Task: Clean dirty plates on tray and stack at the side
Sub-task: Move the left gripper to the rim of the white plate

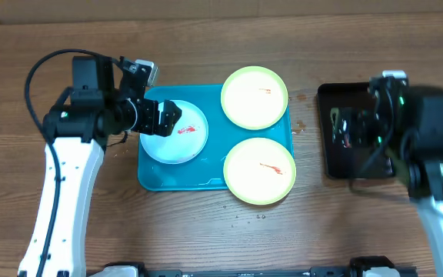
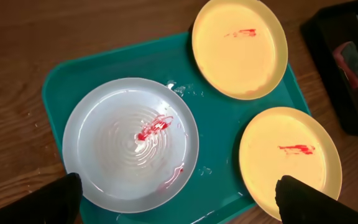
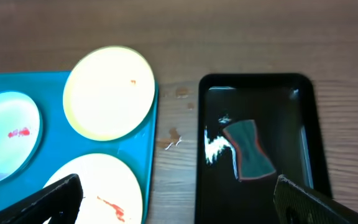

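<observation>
The turquoise tray [image 1: 154, 177] lies mid-table. On it are a light blue plate [image 1: 183, 138] at left and two yellow-green plates, one at the back right [image 1: 254, 96] and one at the front right [image 1: 259, 170], all with red smears. My left gripper [image 1: 169, 114] is open and empty above the blue plate [image 2: 130, 143]. The left wrist view also shows the tray [image 2: 222, 134] and both yellow plates [image 2: 239, 46] [image 2: 289, 158]. My right gripper [image 1: 350, 129] is open and empty over the black tray [image 1: 337, 158]. A teal sponge [image 3: 247, 149] lies in the black tray [image 3: 216, 180].
The black tray stands right of the turquoise tray, with a strip of bare wood [image 3: 176, 137] between them. Small wet spots lie on the table in front of the turquoise tray [image 1: 244, 219]. White glare shows beside the sponge.
</observation>
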`<state>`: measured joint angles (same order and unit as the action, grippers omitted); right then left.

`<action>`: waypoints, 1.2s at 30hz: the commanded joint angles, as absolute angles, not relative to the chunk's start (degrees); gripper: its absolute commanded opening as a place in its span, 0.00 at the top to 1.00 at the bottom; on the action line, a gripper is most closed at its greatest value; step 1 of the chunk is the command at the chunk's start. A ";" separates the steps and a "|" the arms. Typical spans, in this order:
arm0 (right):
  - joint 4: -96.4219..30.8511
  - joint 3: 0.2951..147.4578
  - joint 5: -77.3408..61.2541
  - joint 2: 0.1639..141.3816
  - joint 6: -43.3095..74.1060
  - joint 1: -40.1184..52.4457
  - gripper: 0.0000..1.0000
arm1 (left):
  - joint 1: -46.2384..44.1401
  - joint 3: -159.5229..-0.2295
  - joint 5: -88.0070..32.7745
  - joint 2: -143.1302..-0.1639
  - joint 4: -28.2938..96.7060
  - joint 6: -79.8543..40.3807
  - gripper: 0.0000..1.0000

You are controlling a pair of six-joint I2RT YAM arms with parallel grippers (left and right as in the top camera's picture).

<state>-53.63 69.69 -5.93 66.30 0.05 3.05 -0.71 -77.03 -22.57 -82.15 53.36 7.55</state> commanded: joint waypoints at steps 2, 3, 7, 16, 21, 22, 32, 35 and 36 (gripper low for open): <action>-54.39 72.42 -13.02 72.99 0.25 3.14 0.00 | -0.45 -78.26 -24.10 -83.90 53.52 5.69 0.00; -54.41 72.42 -13.91 74.08 0.25 3.14 0.00 | -0.45 -78.26 -24.08 -84.05 53.41 5.52 0.00; -54.54 72.42 -15.35 76.95 0.25 3.14 0.00 | -0.45 -78.26 -24.03 -84.23 53.30 5.54 0.00; -54.15 72.42 -15.31 77.34 0.36 3.14 0.05 | -0.45 -78.26 -10.24 -87.05 55.00 -1.96 0.09; -54.15 72.42 -15.11 77.34 1.76 3.14 0.07 | -0.45 -78.26 -1.08 -93.65 55.33 -3.86 0.20; -54.15 72.42 -15.11 77.34 1.76 3.14 0.08 | -0.43 -78.26 -1.02 -94.98 55.27 -3.84 0.21; -54.17 72.40 -15.11 77.34 1.76 3.14 0.17 | -0.40 -78.26 2.11 -106.21 55.16 -3.90 0.43; -54.17 72.40 -15.11 77.34 1.76 3.14 0.19 | -0.40 -78.26 5.67 -107.57 55.22 -5.45 0.52; -54.17 72.40 -15.11 77.34 1.76 3.14 0.19 | -0.40 -78.26 6.46 -107.83 55.09 -5.93 0.53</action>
<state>-54.50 71.00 -14.81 77.95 1.52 3.05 -0.71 -77.30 1.89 -106.54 55.13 -3.81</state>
